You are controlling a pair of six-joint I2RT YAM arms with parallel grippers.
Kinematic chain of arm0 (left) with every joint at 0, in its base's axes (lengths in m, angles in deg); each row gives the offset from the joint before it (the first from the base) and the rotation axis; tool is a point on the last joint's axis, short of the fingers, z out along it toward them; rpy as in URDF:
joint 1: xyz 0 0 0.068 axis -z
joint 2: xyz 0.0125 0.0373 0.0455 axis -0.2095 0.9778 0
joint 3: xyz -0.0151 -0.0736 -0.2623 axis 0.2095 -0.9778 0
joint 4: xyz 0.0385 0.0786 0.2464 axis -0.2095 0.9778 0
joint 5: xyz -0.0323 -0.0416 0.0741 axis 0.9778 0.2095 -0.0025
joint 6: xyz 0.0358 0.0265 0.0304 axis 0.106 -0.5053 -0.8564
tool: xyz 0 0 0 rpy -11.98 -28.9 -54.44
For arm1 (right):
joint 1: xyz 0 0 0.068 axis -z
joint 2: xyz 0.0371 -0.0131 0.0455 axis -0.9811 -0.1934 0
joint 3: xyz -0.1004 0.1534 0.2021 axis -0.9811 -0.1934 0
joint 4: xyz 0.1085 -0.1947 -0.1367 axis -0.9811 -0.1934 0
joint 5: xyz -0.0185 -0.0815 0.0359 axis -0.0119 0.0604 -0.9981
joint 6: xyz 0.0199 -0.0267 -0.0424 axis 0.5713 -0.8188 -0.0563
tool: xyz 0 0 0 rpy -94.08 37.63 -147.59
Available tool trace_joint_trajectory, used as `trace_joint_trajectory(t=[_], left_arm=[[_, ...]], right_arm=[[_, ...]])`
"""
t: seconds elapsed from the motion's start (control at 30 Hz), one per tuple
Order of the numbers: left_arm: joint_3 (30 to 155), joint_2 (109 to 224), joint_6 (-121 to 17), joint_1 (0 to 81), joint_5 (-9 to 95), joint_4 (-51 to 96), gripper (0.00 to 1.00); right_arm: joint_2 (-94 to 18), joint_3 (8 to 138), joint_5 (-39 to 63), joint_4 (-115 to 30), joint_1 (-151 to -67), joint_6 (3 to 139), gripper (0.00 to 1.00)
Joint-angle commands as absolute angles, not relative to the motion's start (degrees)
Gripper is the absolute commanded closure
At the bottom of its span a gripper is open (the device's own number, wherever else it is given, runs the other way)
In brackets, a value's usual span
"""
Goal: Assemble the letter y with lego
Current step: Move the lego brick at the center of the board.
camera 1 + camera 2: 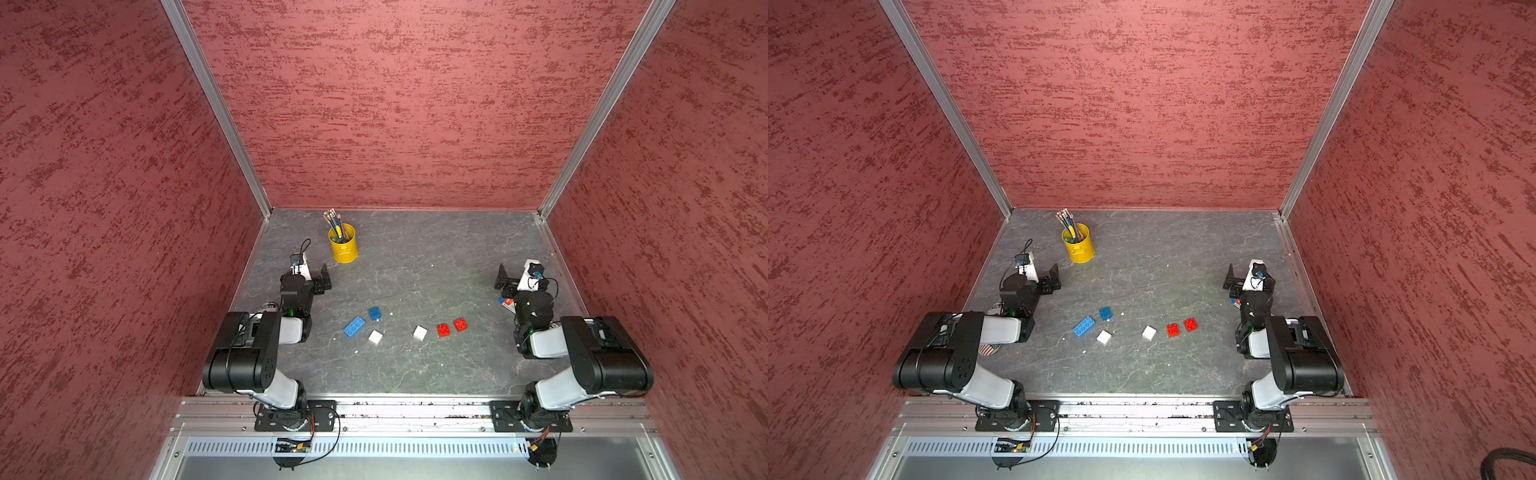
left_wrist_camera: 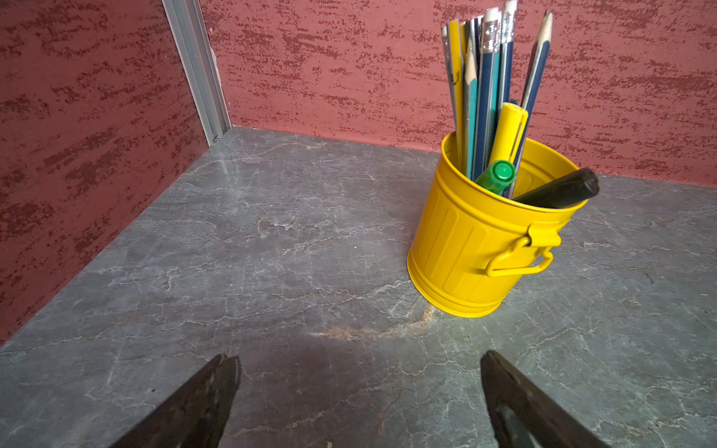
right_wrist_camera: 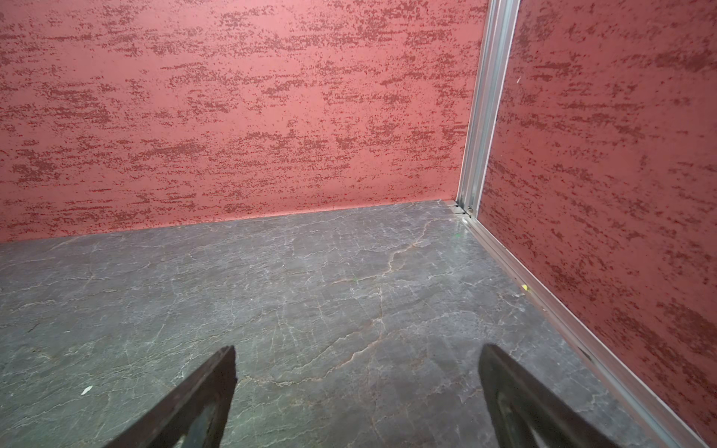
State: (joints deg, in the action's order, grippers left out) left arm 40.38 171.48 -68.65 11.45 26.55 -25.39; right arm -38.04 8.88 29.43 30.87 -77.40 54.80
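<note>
The left gripper (image 2: 359, 360), its black jaws spread wide and empty, sits far left near the yellow metal pencil cup (image 2: 477, 248). The right gripper (image 3: 357, 353), jaws equally spread and empty, sits far right. Nearer, between the arms, loose studded plastic bricks lie unjoined on the grey marbled table (image 1: 415, 374): long blue brick (image 1: 354, 326), small blue brick (image 1: 375, 313), left white square (image 1: 375, 337), right white square (image 1: 420, 333), left red brick (image 1: 443, 330) and right red brick (image 1: 459, 324).
</note>
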Motion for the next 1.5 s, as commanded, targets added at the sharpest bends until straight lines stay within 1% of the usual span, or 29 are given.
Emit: trace_joint_trajectory(t=[0.0,0.07,0.13,0.3,0.4,0.43,0.47,0.5,0.53,0.57,0.6,0.67,0.73,0.8,0.83,0.87,0.97,1.03,1.1,1.23,1.27,1.47], left_arm=[[40.68,171.23,-68.94,11.21,27.1,-26.73,0.0],[40.67,169.1,-68.92,11.37,26.69,-24.71,0.0],[41.38,165.78,-69.87,12.05,26.4,-20.67,0.0],[46.82,158.13,-69.27,14.02,23.49,-4.76,0.0],[49.86,154.53,-60.27,12.84,25.37,5.01,0.0],[50.7,153.55,-55.96,12.27,25.64,7.88,0.0],[52.1,152.38,-48.73,11.36,25.32,13.12,0.0],[53.33,151.64,-43.68,10.17,26.54,17.13,0.0],[54.23,151.44,-39.95,8.69,30.0,19.64,0.0],[54.48,151.54,-39.4,6.87,35.38,19.66,0.0],[54.78,151.47,-38.54,5.91,38.74,20.47,0.0],[55.17,150.21,-37.96,6.27,40.56,22.98,0.0],[56.12,148.81,-38.85,8.3,40.8,26.92,0.03],[58.04,148.38,-40.7,11.1,41.54,32.53,0.08],[59.11,148.47,-41.93,13.06,41.2,35.57,0.11],[59.84,148.55,-42.74,15.23,40.87,38.11,0.14],[59.64,148.31,-43.17,21.63,40.31,40.89,0.22],[59.53,148.27,-42.58,25.68,39.53,42.06,0.26],[59.16,148.72,-40.99,29.57,40.26,41.77,0.27],[59.37,151.02,-39.51,38.18,40.46,42.18,0.33],[59.2,151.51,-39.04,39.7,40.32,42.14,0.33],[58.75,155.26,-37.61,46.16,41.63,40.78,0.36]], right_arm=[[-37.97,9.03,28.99,32.6,-77.13,55.24,0.0],[-36.24,8.24,29.47,32.46,-77.14,55.46,0.0],[-32.11,7.8,30.11,29.68,-77.18,55.43,0.0],[-21.28,13.87,30.57,9.34,-77.17,59.68,0.0],[-16.82,14.12,24.76,8.31,-77.11,63.48,0.0],[-15.6,13.95,24.07,8.46,-77.17,66.43,0.0],[-14.22,14.43,24.46,5.98,-77.18,71.25,0.0],[-13.1,15.48,26.03,0.96,-77.18,77.2,0.0],[-11.52,17.44,28.15,-7.84,-77.15,84.15,0.0],[-10.69,18.36,28.64,-10.8,-77.1,88.29,0.01],[-10.53,18.14,25.82,-9.98,-77.0,88.16,0.01],[-10.16,16.86,18.76,-7.05,-77.08,87.71,0.03],[-8.82,15.96,15.65,-6.66,-77.05,90.2,0.03],[-7.52,17.21,12.81,-11.69,-77.09,91.33,0.03],[-7.3,18.67,11.47,-15.53,-77.16,91.0,0.06],[-7.42,20.17,10.34,-19.54,-77.2,90.37,0.13],[-8.72,24.42,8.89,-31.49,-77.83,88.19,0.28],[-9.83,26.33,8.51,-37.99,-78.57,86.94,0.39],[-10.56,27.35,8.91,-43.1,-79.59,86.1,0.46],[-10.62,28.16,11.55,-50.8,-83.92,85.7,0.52],[-10.75,28.35,11.9,-52.25,-85.06,85.77,0.52],[-12.43,29.67,15.48,-58.61,-94.22,86.91,0.53]])
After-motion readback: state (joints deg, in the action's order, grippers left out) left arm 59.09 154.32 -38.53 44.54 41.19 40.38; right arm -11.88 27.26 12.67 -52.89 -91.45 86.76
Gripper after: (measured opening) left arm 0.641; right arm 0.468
